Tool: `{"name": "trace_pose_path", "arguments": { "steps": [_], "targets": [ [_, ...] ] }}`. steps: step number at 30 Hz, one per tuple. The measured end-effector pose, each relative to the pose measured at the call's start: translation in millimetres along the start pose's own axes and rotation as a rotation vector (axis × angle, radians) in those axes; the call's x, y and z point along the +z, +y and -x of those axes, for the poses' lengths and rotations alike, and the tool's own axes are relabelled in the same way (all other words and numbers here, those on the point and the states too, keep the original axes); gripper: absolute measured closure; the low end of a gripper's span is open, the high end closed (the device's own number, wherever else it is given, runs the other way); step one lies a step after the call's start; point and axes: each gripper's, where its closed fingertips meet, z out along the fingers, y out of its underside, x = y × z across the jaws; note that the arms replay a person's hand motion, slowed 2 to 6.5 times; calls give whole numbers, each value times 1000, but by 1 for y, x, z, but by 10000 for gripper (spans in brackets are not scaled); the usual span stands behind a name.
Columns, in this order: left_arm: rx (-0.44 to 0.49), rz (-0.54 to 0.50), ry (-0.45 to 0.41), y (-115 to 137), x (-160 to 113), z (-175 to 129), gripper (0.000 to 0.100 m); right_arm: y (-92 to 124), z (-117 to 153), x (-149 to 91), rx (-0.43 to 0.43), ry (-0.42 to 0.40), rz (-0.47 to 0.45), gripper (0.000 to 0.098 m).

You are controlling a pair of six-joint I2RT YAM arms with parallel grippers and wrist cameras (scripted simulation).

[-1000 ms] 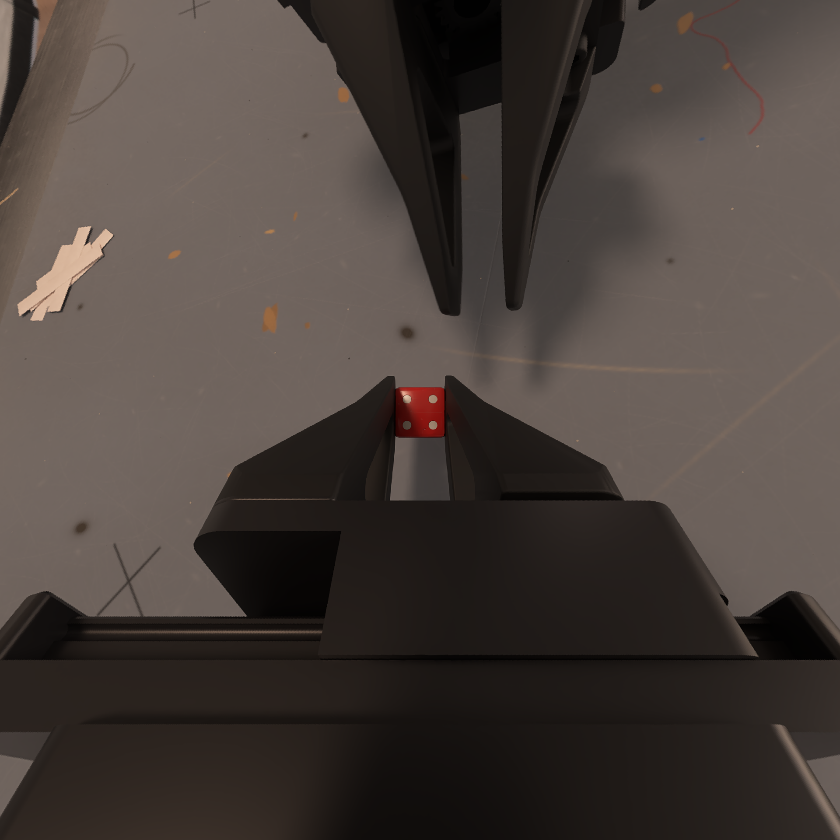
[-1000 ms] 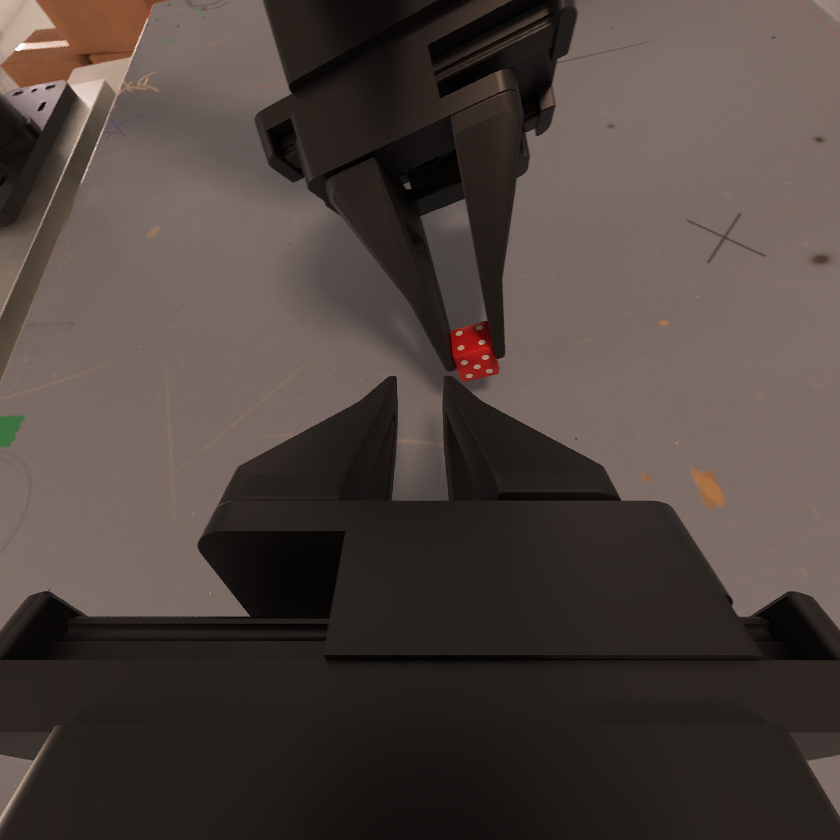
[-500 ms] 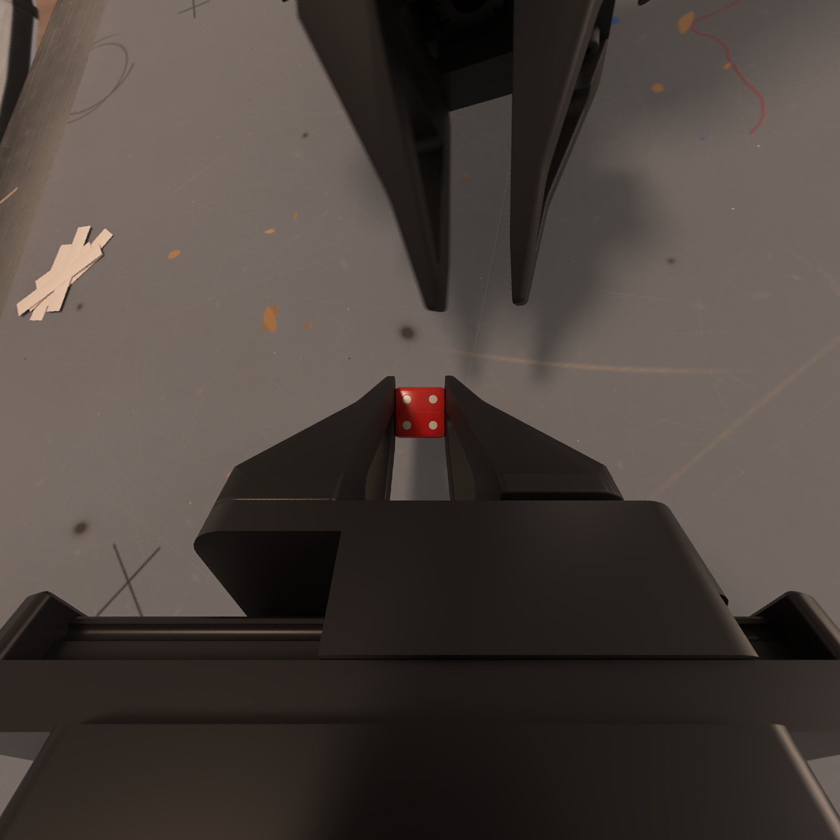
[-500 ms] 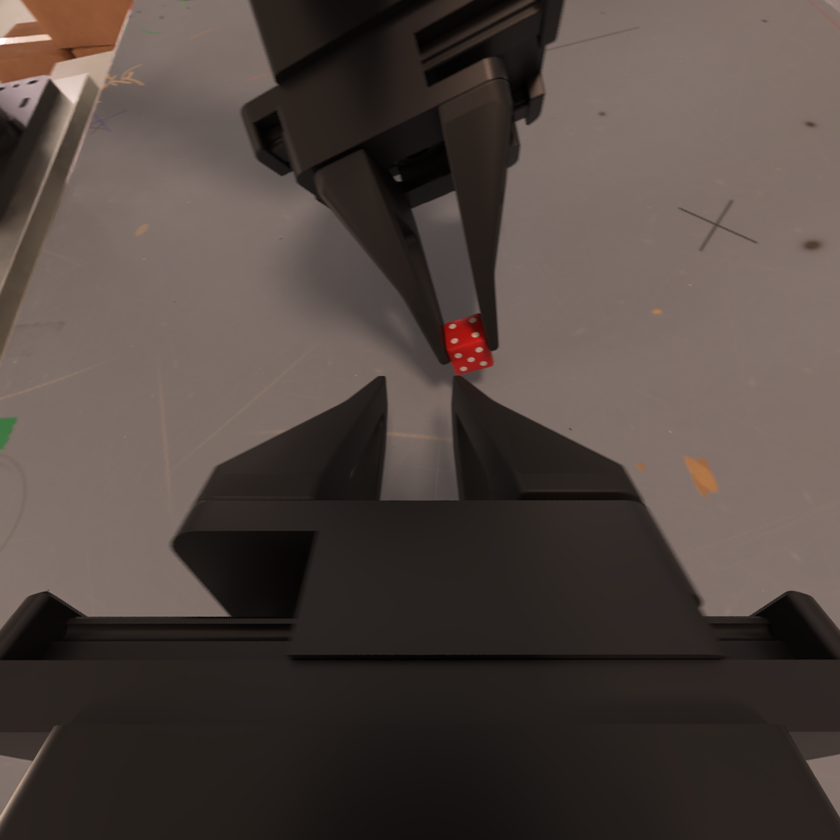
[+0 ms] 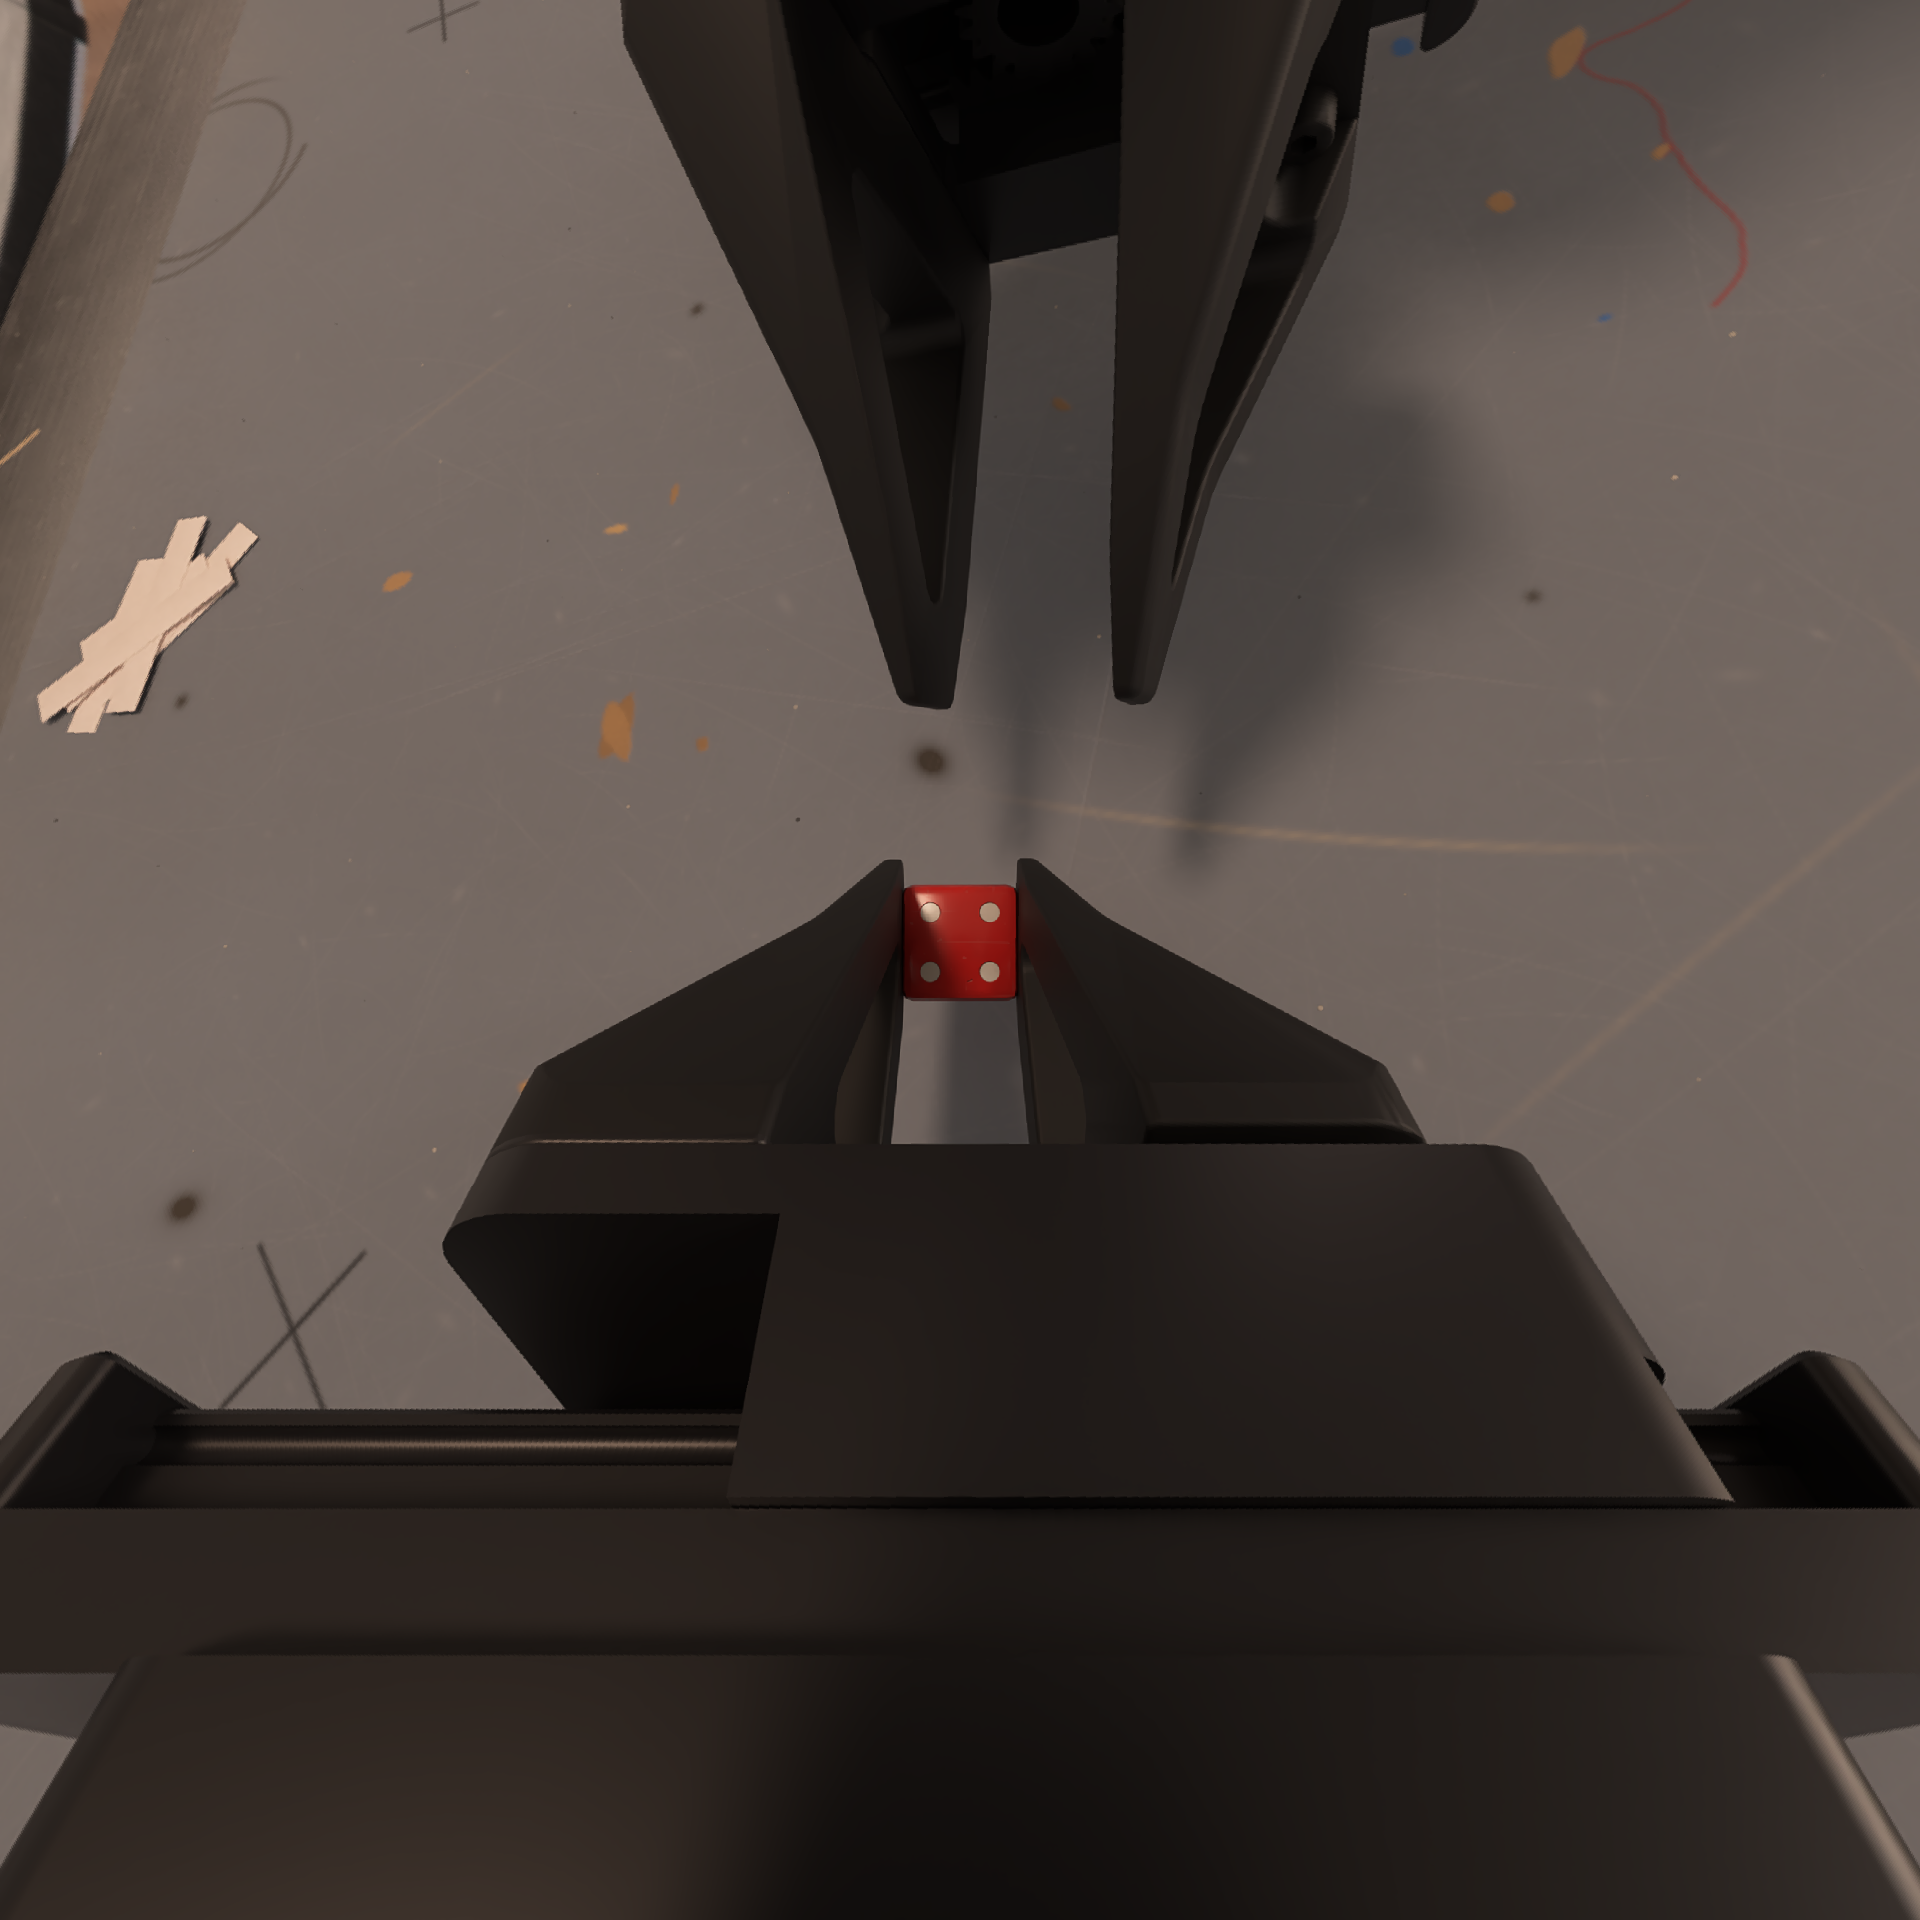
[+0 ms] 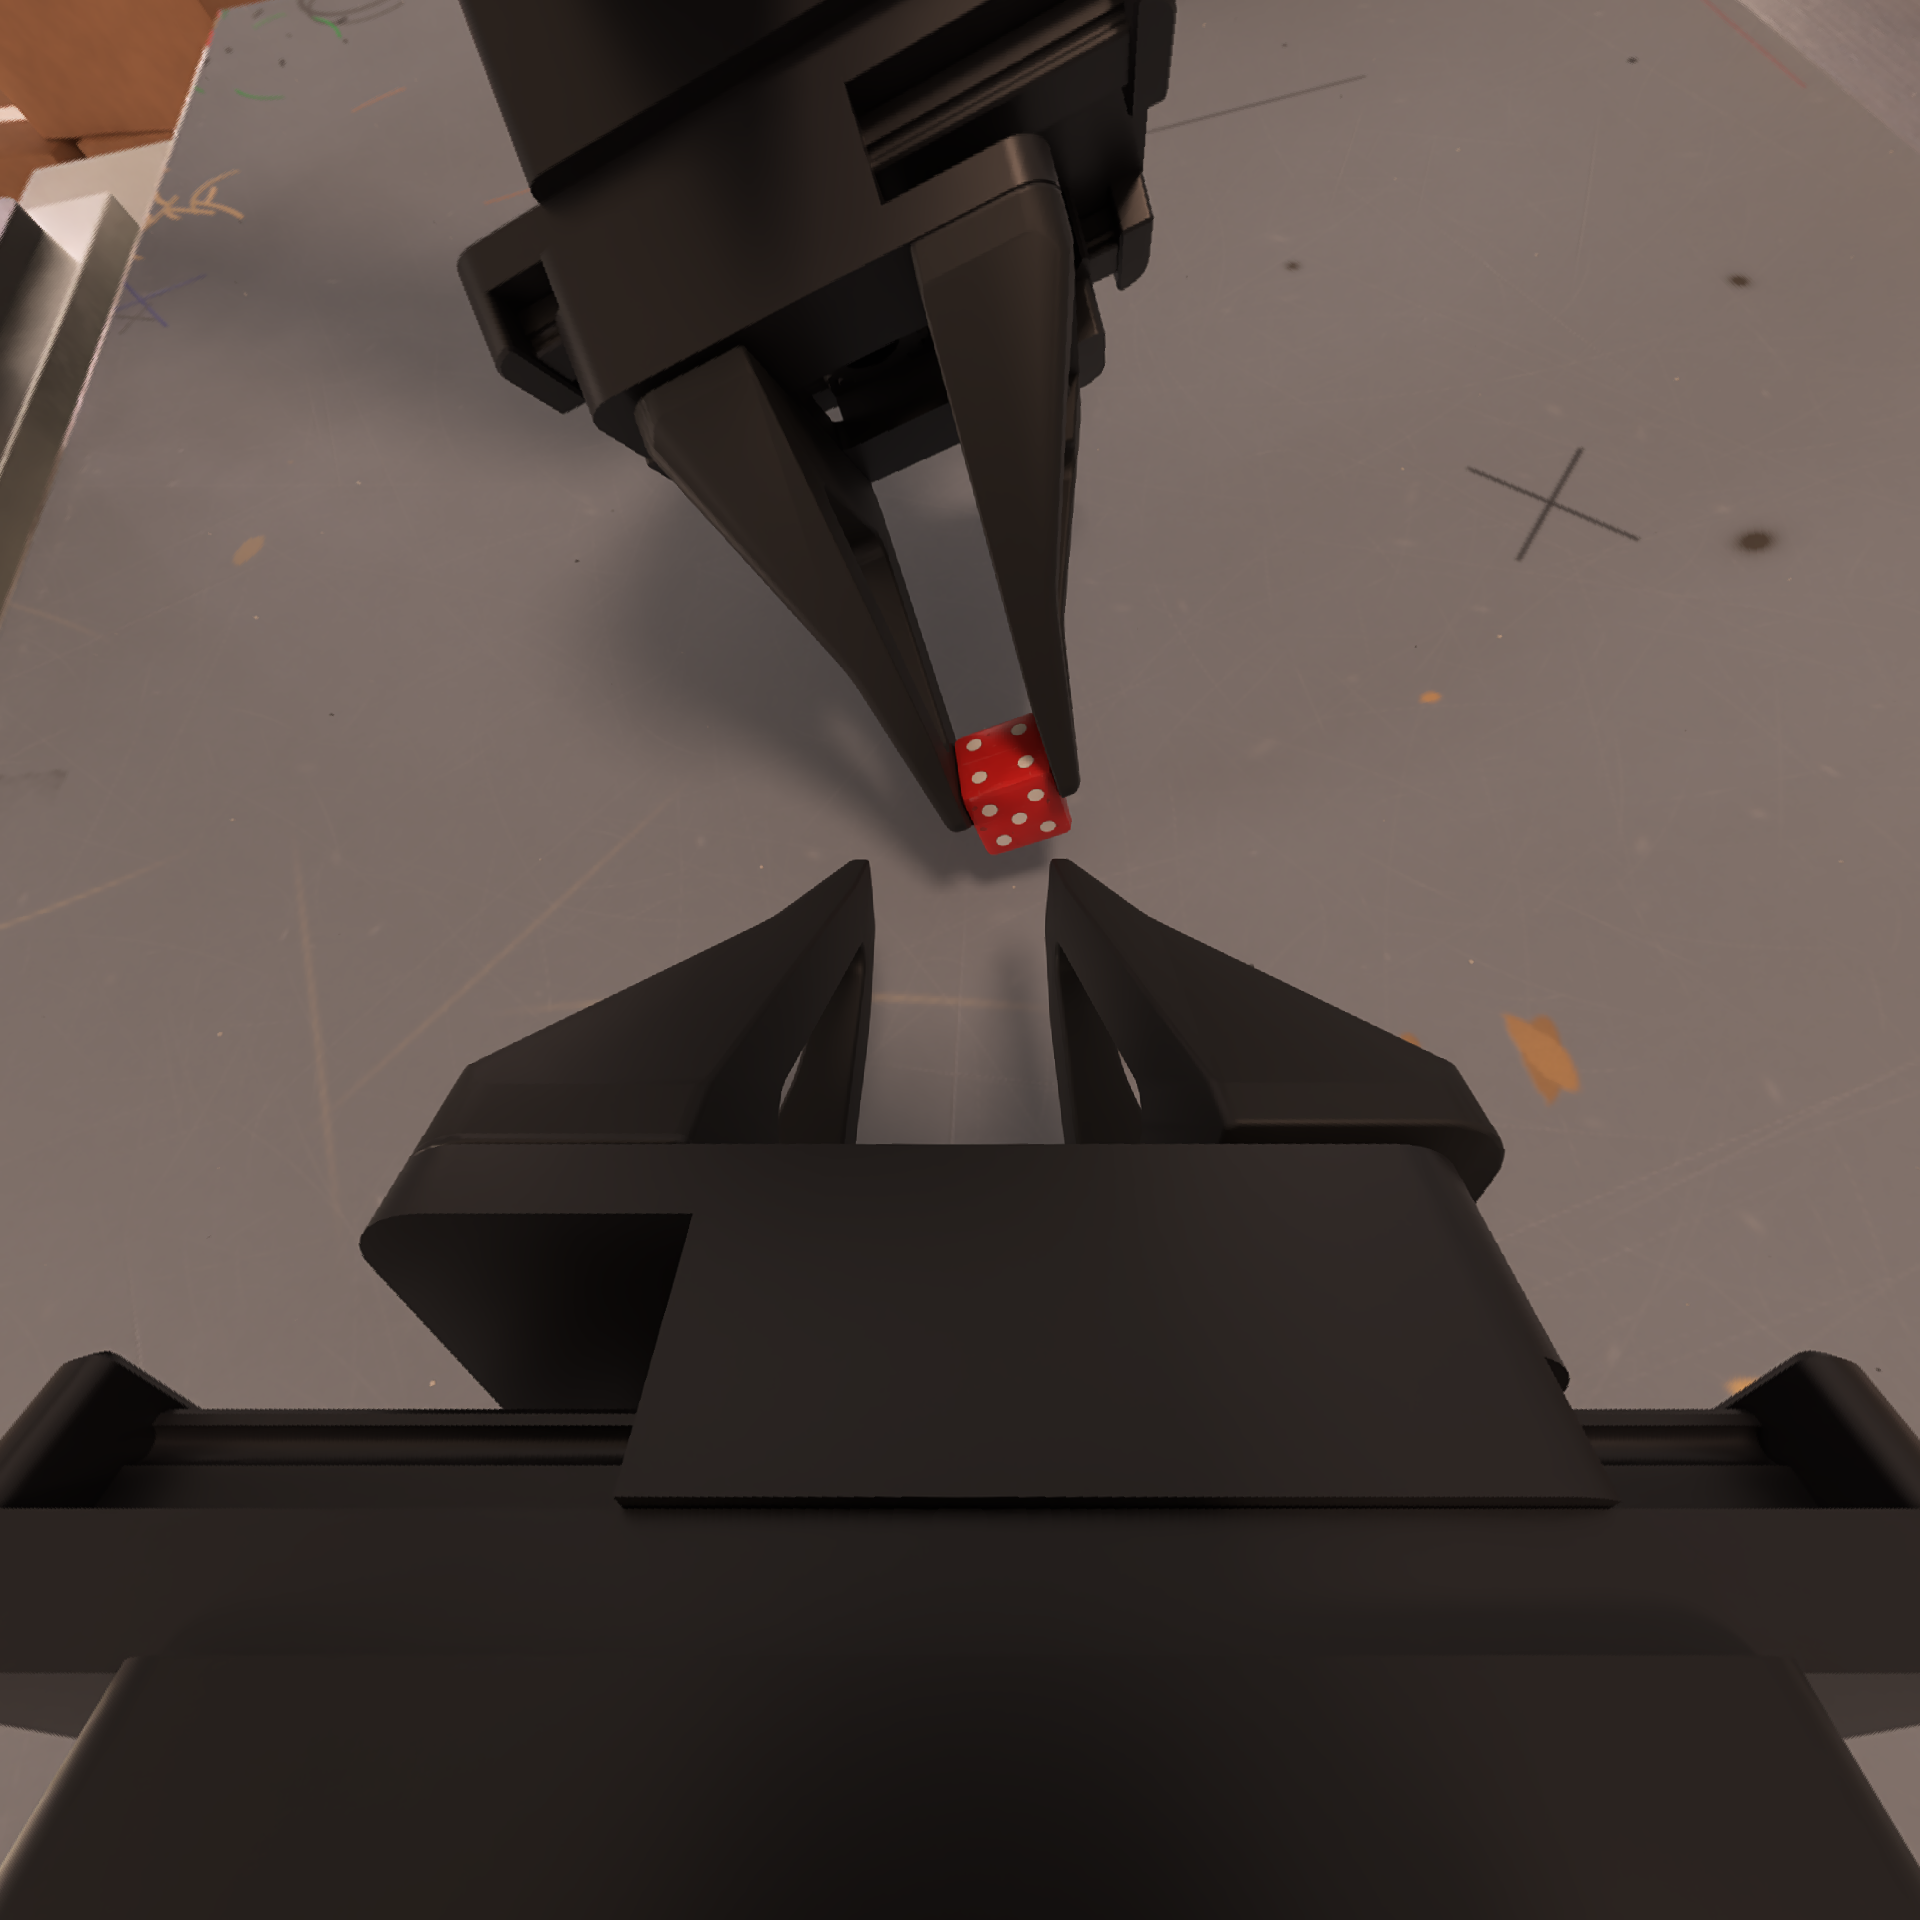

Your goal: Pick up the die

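Over the last second my right gripper (image 6: 958, 862) has spread its fingers: the gap was narrow, it now stands clearly wider, nothing between the fingers. It has also crept closer to the other arm. Left gripper (image 5: 959, 862) hasn't changed at all, same clamp on the die (image 5: 959, 941), same pose.

Meaning for the task: the die is already picked up, I judge. In the right wrist view the die (image 6: 1011, 784) hangs at the left gripper's (image 6: 1013, 805) fingertips with a soft shadow on the table (image 6: 312, 727) below it, so it looks off the surface, though how high I can't tell. The right gripper opening up while pointed at the die reads like a handover setup, or just an idle approach. Can't say which.

Where things sit: in the left wrist view the die is pinched between both left fingertips, four-pip face toward the camera, square to the fingers, touching both. The right gripper (image 5: 1029, 701) points in from across, tips near the die but apart from it. From the right wrist view the die is just ahead of my open right fingers, roughly centred on the gap, slightly to the right, not yet between them.

Table has paint specks, pencil crosses, and a taped patch (image 5: 140, 629) off to the side, well clear.
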Motion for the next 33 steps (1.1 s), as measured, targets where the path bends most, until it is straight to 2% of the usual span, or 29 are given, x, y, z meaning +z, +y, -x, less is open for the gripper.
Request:
{"name": "trace_pose_path", "arguments": {
  "steps": [5,6,9,10,19,26,28,31,33],
  "targets": [
    [0,0,0,0,0,0,823,3,5,1,-14,-23,21,712],
    [0,0,1,0,0,0,823,3,8,0,-19,-38,22,733],
    [-1,0,1,0,0,0,823,1,14,0,-28,-80,19,880],
    [-1,0,1,0,0,0,823,1,14,0,-27,-82,17,892],
    [-3,0,3,0,0,0,823,-1,0,0,-10,4,-12,708],
    [-3,0,7,0,0,-1,823,3,2,1,-25,-2,27,688],
    [-3,-1,10,0,0,-1,823,3,6,1,-33,-26,32,753],
    [-3,-1,12,0,0,-1,823,2,10,1,-38,-57,27,933],
    [-3,-1,12,0,0,-1,823,1,9,0,-35,-53,19,941]
  ]
}}
